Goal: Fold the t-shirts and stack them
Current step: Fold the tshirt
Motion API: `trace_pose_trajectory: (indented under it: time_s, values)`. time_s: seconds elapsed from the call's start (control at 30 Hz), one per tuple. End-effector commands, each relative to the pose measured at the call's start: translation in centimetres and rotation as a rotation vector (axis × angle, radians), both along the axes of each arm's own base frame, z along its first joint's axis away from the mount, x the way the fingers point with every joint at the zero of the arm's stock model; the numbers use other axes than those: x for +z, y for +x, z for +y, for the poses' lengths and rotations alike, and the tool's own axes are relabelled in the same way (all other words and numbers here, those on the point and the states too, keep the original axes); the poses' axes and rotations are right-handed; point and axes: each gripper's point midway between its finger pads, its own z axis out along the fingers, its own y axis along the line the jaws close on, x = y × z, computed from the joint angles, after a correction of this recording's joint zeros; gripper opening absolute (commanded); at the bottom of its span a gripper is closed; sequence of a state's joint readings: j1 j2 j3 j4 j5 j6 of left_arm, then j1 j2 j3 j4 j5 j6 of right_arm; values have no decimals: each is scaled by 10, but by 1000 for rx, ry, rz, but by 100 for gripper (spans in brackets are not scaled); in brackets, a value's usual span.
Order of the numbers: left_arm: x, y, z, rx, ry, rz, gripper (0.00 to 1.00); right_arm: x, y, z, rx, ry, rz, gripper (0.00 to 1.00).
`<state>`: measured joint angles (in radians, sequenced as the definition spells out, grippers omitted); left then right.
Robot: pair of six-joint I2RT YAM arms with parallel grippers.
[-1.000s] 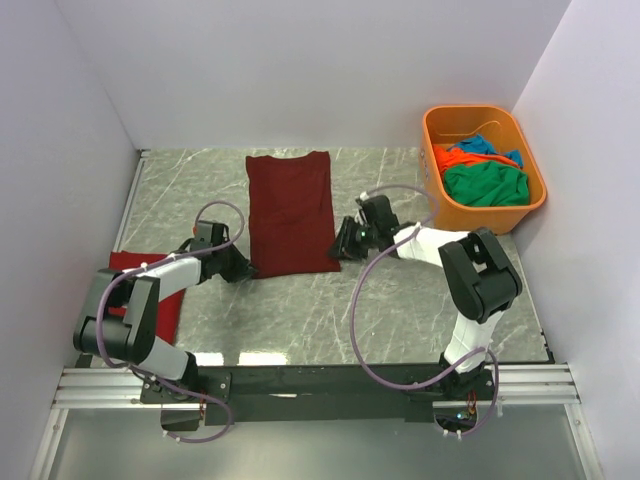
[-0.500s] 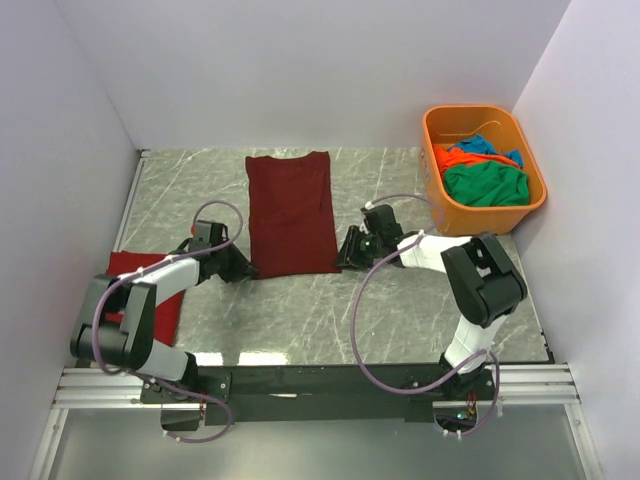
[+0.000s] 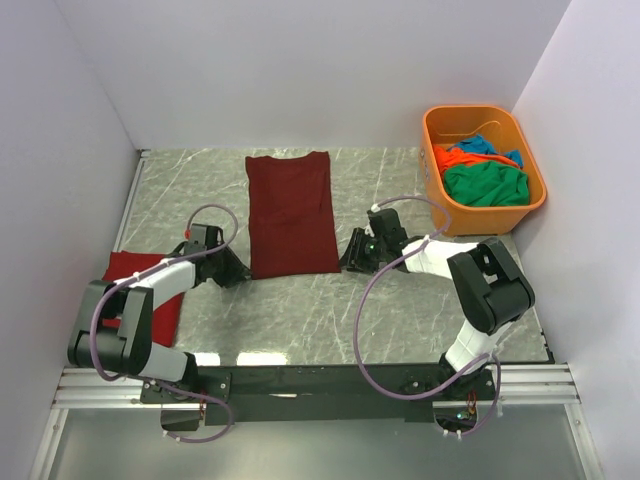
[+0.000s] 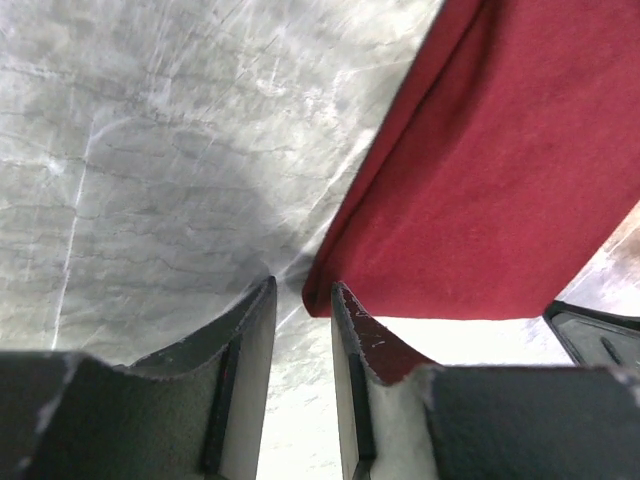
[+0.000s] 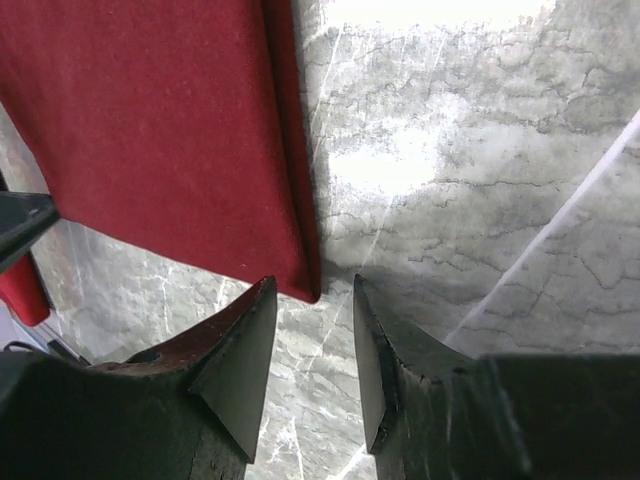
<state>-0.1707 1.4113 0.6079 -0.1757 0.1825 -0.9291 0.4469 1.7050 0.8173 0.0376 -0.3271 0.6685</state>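
A dark maroon t-shirt lies flat on the marble table, folded into a long narrow strip. My left gripper sits low at its near left corner. In the left wrist view this gripper is open, and the shirt ends just beyond the fingertips. My right gripper sits at the near right corner. It is open too, with the shirt's corner at the tips and only marble between the jaws. A bright red t-shirt lies at the left, partly under my left arm.
An orange plastic tub stands at the back right, holding a green t-shirt, an orange one and a blue one. White walls close in the table on the left, back and right.
Both grippers have opened and drawn back a little outward, the left one to the left and the right one to the right, off the maroon shirt's near corners. The shirt stays flat where it was.
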Motion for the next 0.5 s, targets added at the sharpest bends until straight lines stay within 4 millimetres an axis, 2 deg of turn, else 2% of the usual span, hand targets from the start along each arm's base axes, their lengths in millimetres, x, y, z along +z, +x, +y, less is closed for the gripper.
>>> trace_pose_trajectory:
  time_s: [0.0, 0.47]
  values:
    - [1, 4, -5, -18, -28, -29, 34, -7, -4, -6, -20, -12, 12, 45]
    - [-22, -11, -9, -18, -8, 19, 37, -25, -13, 2, -16, -4, 53, 43]
